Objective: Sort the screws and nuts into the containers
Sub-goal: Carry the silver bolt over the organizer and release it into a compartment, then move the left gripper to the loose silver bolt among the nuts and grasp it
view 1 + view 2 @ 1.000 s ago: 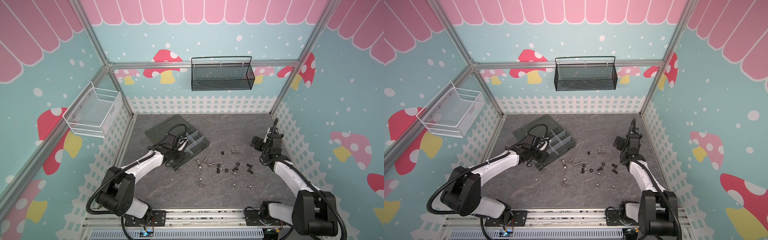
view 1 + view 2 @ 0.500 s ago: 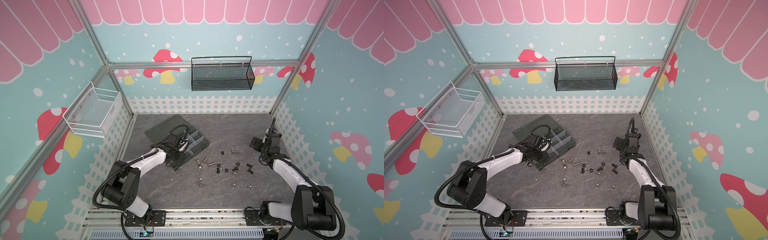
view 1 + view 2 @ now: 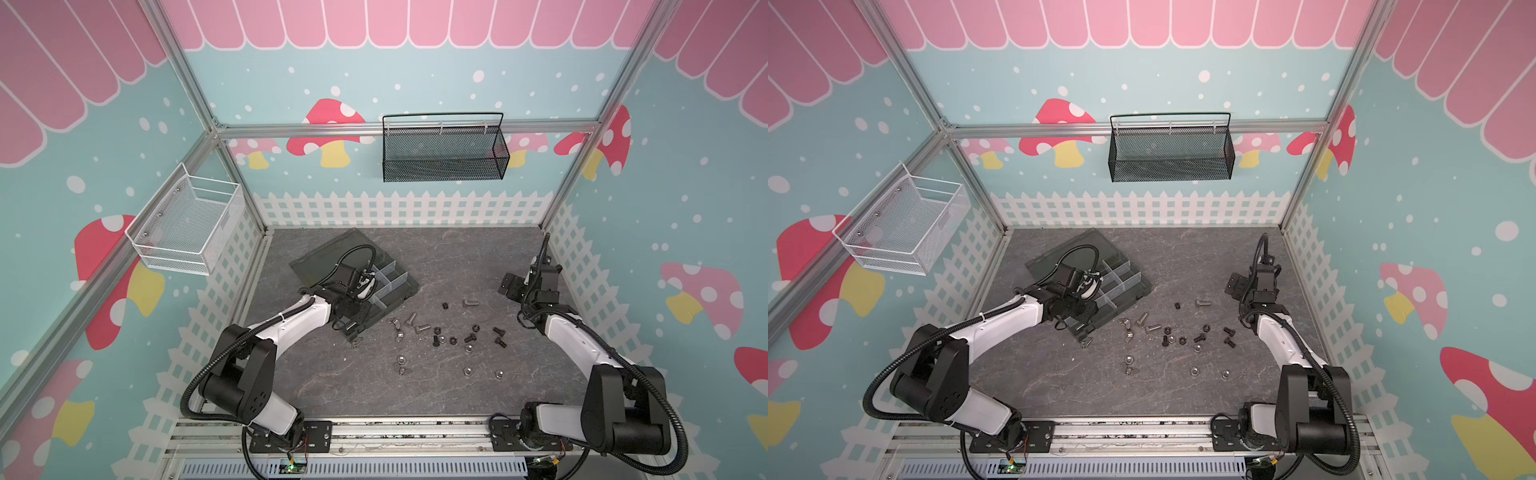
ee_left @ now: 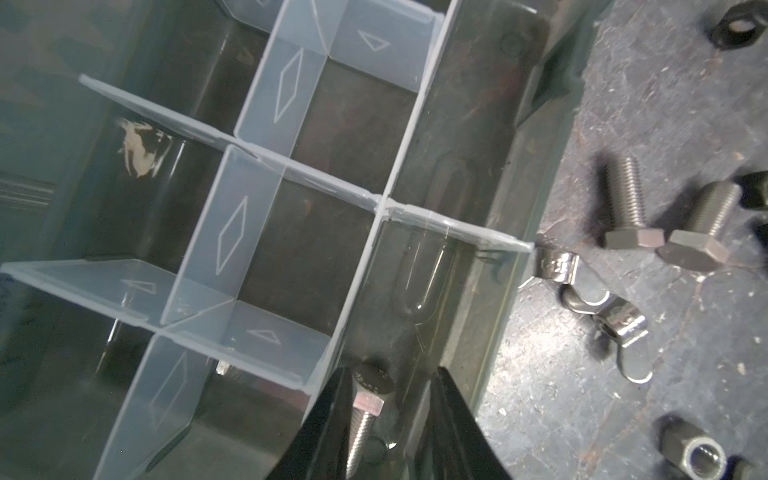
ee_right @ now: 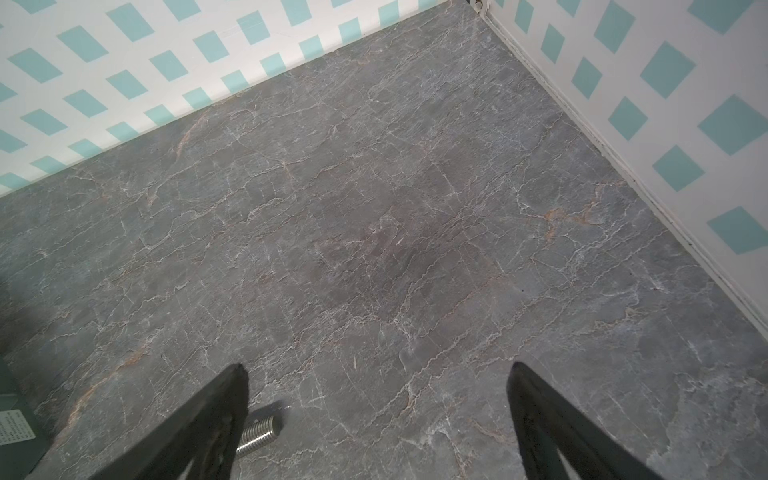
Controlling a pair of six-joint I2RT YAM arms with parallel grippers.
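One short silver hex-head screw (image 4: pixel 368 401) shows between the fingers of the left gripper (image 4: pixel 390 374), touching one finger only; the jaws stand parted wider than its head. It is over the compartment along the outer wall of the single dark grey translucent plastic organiser box (image 3: pixel 399 286), whose pale dividers form the containers (image 4: pixel 332 137).

Loose on the grey marbled desk (image 3: pixel 457 257), counted in both top views:
- three silver screws (image 3: pixel 422 328)
- three silver winged nuts (image 3: pixel 394 322)
- some eight black pieces (image 3: pixel 476 328), too small to class
- five or six silver hex nuts (image 3: pixel 467 370)

Two winged nuts lie just beside the box wall. The right gripper (image 5: pixel 377 368) has its jaws wide apart and holds nothing. It is over bare desk near the right wall, with one screw's threaded shaft just beside a finger. Behind the scatter the desk lies open to the back fence.
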